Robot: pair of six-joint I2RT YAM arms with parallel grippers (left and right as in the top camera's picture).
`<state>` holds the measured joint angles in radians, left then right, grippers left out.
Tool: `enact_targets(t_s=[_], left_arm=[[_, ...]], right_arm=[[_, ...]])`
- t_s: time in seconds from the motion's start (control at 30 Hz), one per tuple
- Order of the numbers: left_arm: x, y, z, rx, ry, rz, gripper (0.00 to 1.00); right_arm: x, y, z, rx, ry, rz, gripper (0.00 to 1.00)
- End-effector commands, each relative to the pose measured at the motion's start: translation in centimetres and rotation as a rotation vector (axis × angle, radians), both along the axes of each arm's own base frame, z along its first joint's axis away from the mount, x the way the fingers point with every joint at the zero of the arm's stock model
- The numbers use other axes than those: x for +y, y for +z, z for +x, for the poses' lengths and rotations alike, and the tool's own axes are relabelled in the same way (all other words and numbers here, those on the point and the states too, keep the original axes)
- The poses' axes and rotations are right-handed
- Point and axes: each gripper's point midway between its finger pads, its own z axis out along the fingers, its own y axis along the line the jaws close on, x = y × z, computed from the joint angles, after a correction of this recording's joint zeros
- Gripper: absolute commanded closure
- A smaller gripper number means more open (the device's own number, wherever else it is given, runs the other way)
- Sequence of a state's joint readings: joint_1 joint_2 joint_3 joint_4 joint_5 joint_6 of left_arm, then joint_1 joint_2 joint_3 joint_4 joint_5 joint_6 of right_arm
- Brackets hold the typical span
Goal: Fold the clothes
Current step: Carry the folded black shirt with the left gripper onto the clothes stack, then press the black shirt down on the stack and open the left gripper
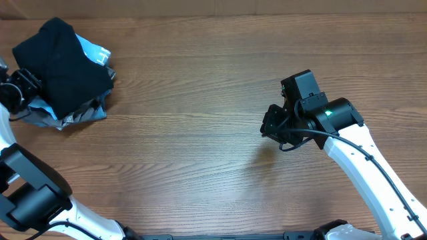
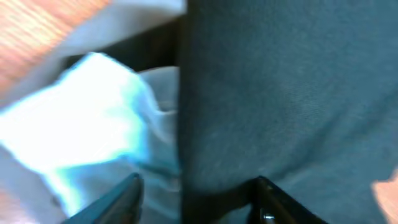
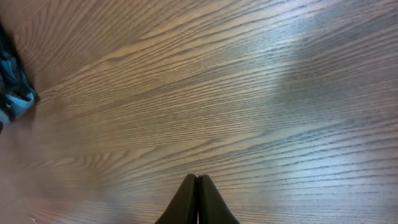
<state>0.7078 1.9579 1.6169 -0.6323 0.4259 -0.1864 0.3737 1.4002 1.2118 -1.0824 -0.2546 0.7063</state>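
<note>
The clothes, a plain black T-shirt (image 1: 60, 63), lie bundled on top of a small heap at the table's far left. My left gripper (image 1: 21, 83) sits at the shirt's left edge. In the left wrist view its jaws (image 2: 199, 186) stand apart, one finger over pale fabric and the other over the black shirt (image 2: 286, 93), whose straight edge runs between them. Nothing is pinched. My right gripper (image 1: 270, 127) hovers over bare wood at the right of the table, its fingers pressed together (image 3: 197, 177) with nothing between them.
Under the black shirt lie a light blue garment (image 1: 99, 53) and grey garments (image 1: 80, 117); the blue one also shows in the left wrist view (image 2: 81, 130). The heap's edge (image 3: 12, 93) shows at the left of the right wrist view. Brown wooden tabletop (image 1: 200, 100) spans the middle.
</note>
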Motion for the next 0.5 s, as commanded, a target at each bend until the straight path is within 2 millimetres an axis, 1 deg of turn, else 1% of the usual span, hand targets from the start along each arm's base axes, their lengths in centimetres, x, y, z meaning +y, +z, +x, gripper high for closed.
enact_targets(t_s=[0.0,0.03,0.1,0.17,0.2,0.23,0.3,0.33,0.37,0.4,0.43,0.47], left_arm=[[3.7,6.3,-2.0,-0.052,0.103,0.145,0.31],[4.0,7.8,-2.5,-0.071,0.113,0.160,0.30],[4.2,11.6,-3.3,-0.137,0.119,0.191,0.29],[3.3,14.7,-3.6,-0.207,0.092,0.197,0.29],[2.5,16.2,-3.7,-0.247,0.064,0.193,0.30],[1.5,17.3,-3.6,-0.282,0.028,0.190,0.34],[-1.7,18.9,-2.8,-0.348,-0.125,0.198,0.52],[-3.1,19.0,-2.3,-0.360,-0.193,0.206,0.62],[-4.5,18.7,-1.7,-0.352,-0.256,0.225,0.69],[-5.5,17.8,-1.2,-0.325,-0.301,0.249,0.76],[-6.4,16.5,-0.5,-0.278,-0.343,0.281,0.83],[-6.8,15.2,0.1,-0.232,-0.365,0.306,0.87]], right_arm=[[-0.1,0.5,0.3,-0.017,-0.009,-0.003,0.96],[-0.1,0.5,0.3,-0.017,-0.009,-0.003,0.96],[-0.1,0.5,0.3,-0.017,-0.009,-0.003,0.96],[-0.1,0.5,0.3,-0.017,-0.009,-0.003,0.96],[-0.1,0.5,0.3,-0.018,-0.009,-0.003,0.96],[-0.2,0.5,0.4,-0.019,-0.010,-0.005,0.96],[-0.3,0.5,0.4,-0.022,-0.014,-0.013,0.96],[-0.4,0.4,0.5,-0.025,-0.016,-0.020,0.96],[-0.5,0.4,0.5,-0.026,-0.018,-0.023,0.96],[-0.5,0.4,0.5,-0.026,-0.018,-0.023,0.96],[-0.5,0.4,0.5,-0.026,-0.017,-0.023,0.96],[-0.5,0.4,0.5,-0.025,-0.017,-0.023,0.96]])
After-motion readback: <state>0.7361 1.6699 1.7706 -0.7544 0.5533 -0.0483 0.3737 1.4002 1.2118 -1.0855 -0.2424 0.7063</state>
